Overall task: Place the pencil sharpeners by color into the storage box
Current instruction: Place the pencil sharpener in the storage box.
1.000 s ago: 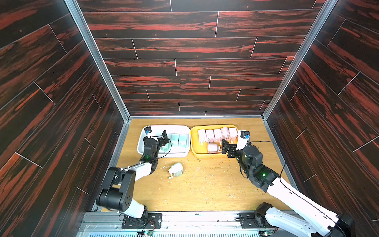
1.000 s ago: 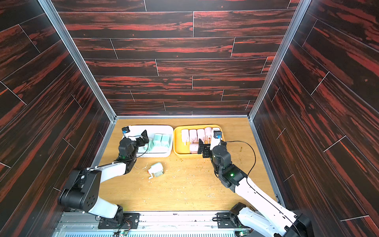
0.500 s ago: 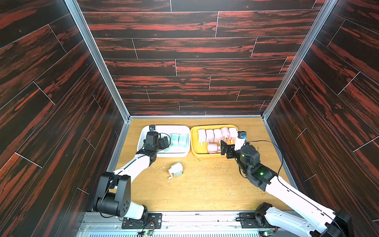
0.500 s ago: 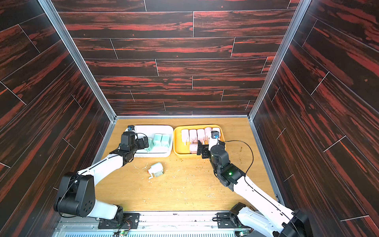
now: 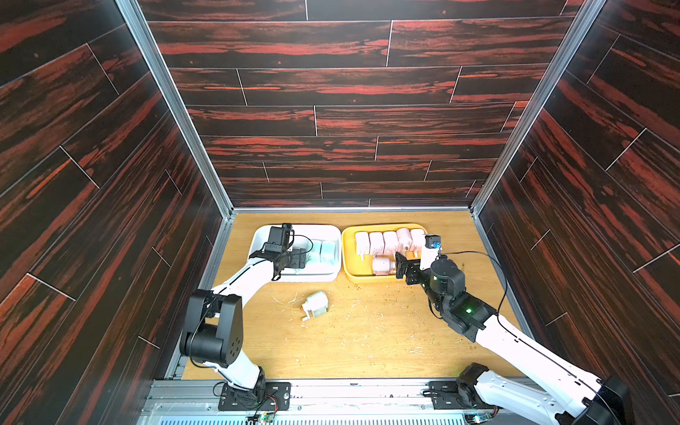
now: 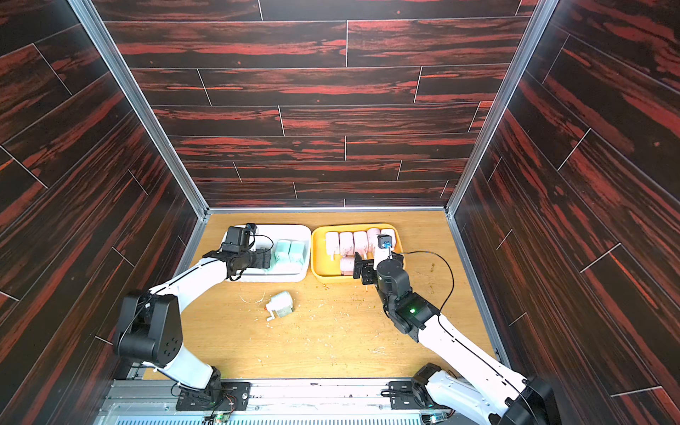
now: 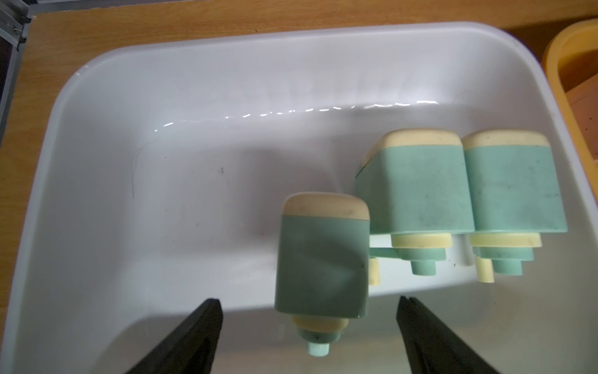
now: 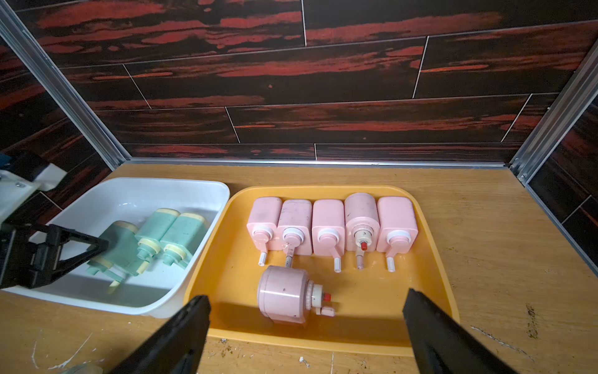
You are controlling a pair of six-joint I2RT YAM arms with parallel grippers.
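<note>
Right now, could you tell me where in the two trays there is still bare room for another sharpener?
The white tray is bare across the half away from its three green sharpeners, which crowd the side nearest the yellow tray. There, five pink sharpeners fill the back row; floor is free in front, beside the lone pink sharpener.

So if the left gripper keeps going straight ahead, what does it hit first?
Probably the nearest green sharpener, lying loose between the open left gripper jaws in the white bin; depth is unclear.
</note>
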